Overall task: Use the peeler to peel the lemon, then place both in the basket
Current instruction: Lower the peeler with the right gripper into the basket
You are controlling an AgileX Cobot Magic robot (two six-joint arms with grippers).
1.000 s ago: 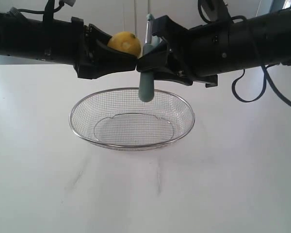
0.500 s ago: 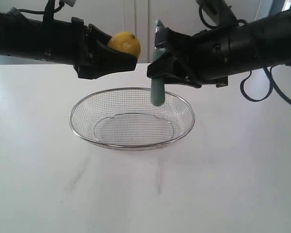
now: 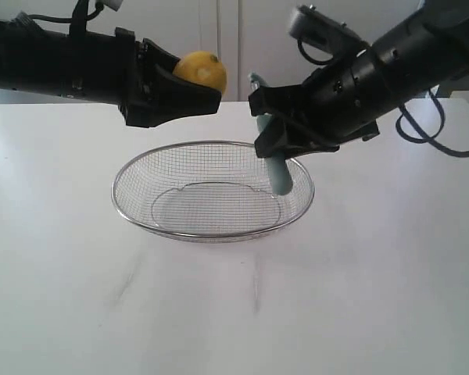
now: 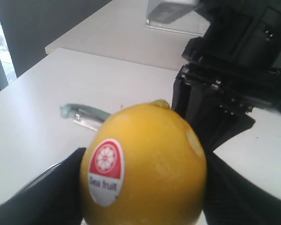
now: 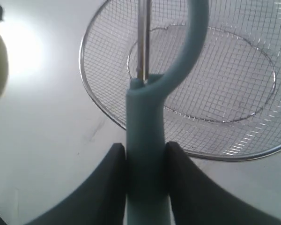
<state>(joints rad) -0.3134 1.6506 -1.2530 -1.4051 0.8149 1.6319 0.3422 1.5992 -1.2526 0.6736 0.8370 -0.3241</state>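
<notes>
1. Two things are held aloft. Nearest, the bare white tabletop [image 3: 234, 312] stretches in front of the wire basket [image 3: 211, 235], which sits on it.
2. Over the basket's right side, the right gripper [image 3: 264, 125] clamps the peeler [image 3: 281, 176] by its teal handle. The peeler is tilted, with the handle end lowest.
3. Farther back on the left, the left gripper [image 3: 205, 84] pinches the lemon [image 3: 203, 70] off the tabletop, apart from the peeler. The lemon bears a red-and-white sticker [image 4: 105, 171].
</notes>
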